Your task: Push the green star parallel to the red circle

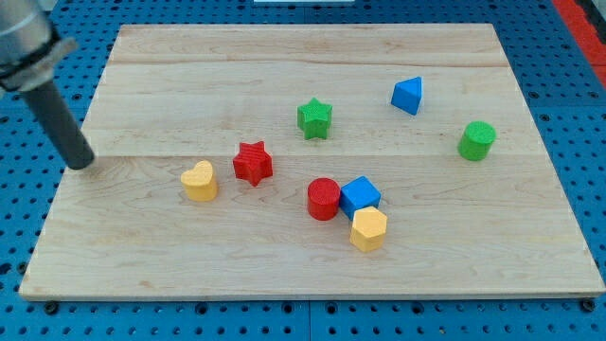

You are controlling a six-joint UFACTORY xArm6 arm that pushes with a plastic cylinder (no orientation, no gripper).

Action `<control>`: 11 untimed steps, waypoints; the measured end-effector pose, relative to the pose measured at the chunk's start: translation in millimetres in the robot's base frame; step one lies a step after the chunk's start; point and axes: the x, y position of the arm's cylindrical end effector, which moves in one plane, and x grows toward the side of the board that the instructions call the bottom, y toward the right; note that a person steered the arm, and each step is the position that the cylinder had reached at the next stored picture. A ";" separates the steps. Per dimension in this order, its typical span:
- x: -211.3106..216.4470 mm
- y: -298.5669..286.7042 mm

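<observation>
The green star [314, 118] sits on the wooden board [284, 57] a little above its middle. The red circle [323, 199] lies below it, toward the view's bottom, touching a blue cube [360, 195]. My tip [83, 163] rests on the board near its left edge, far to the left of the green star and well clear of all blocks.
A red star [253, 162] and a yellow heart [200, 181] lie left of the red circle. A yellow hexagon [368, 228] sits under the blue cube. A blue triangular block [408, 95] and a green cylinder [477, 140] lie at the right.
</observation>
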 end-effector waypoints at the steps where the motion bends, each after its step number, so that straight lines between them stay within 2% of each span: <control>1: -51.5 65.8; 3: -69.5 247.7; 4: -60.5 249.6; 7: -4.9 408.6; 8: -43.0 453.9; 10: -95.4 407.4; 11: -88.0 395.3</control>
